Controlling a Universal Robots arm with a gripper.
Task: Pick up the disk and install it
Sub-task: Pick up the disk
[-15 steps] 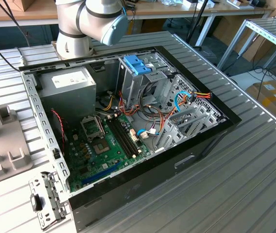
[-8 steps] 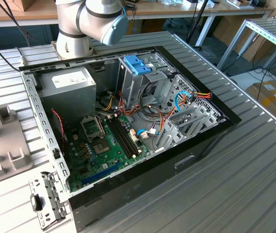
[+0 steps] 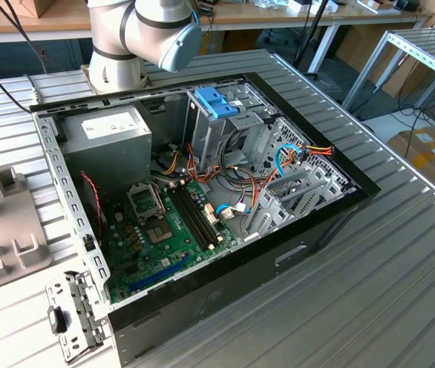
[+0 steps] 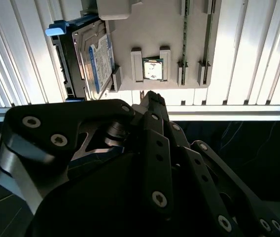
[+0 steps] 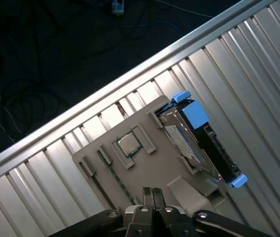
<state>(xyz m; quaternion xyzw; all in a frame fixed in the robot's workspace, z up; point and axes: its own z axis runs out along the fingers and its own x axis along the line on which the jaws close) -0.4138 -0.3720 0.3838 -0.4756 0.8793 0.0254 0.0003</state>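
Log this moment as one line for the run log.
stage: pre-grasp | disk: on edge in grey holder, ungripped | gripper: shut, empty, near holder | install: not done

Lab: open PC case (image 3: 279, 264), workbenches (image 3: 263, 17)

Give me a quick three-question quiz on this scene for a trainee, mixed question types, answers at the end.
1. Fill in: the gripper is ___ (open or shut).
2. The disk sits: A in the grey tray; B in the case; C in the gripper.
3. True or false: a chip lies in the grey tray too.
Key: 1 shut; 2 A; 3 true.
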